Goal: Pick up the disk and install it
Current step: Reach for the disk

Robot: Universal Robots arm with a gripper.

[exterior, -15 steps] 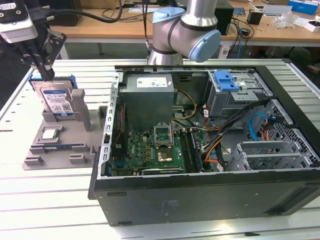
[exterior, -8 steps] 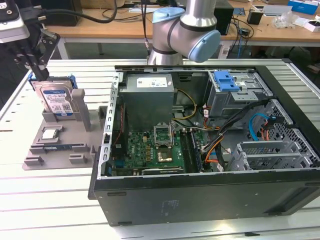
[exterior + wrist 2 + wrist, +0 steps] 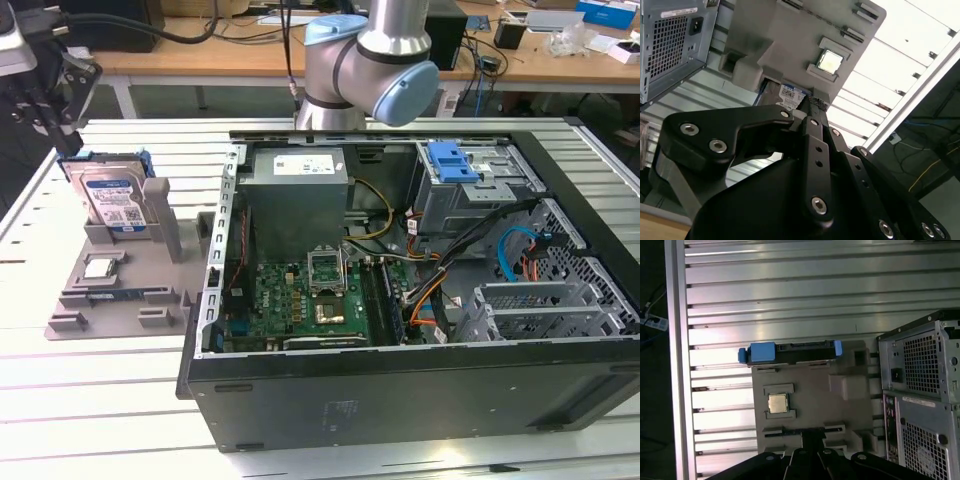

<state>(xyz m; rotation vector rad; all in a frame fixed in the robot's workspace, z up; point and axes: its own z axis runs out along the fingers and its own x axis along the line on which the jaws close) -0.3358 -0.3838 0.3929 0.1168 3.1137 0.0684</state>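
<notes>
The disk stands upright on edge in a slot of a grey holder plate at the exterior view's left; its white-and-blue label faces the camera and a blue bracket frames it. My black gripper hangs just above and to the left of the disk's top corner, apart from it. In the first wrist view the disk shows edge-on with blue ends, beyond the gripper. In the second wrist view the gripper points at the disk's label.
An open computer case lies on the slatted metal table, right of the holder. Inside it stands a grey drive cage with a blue latch. A small square silver chip sits on the holder. The arm's base rises behind the case.
</notes>
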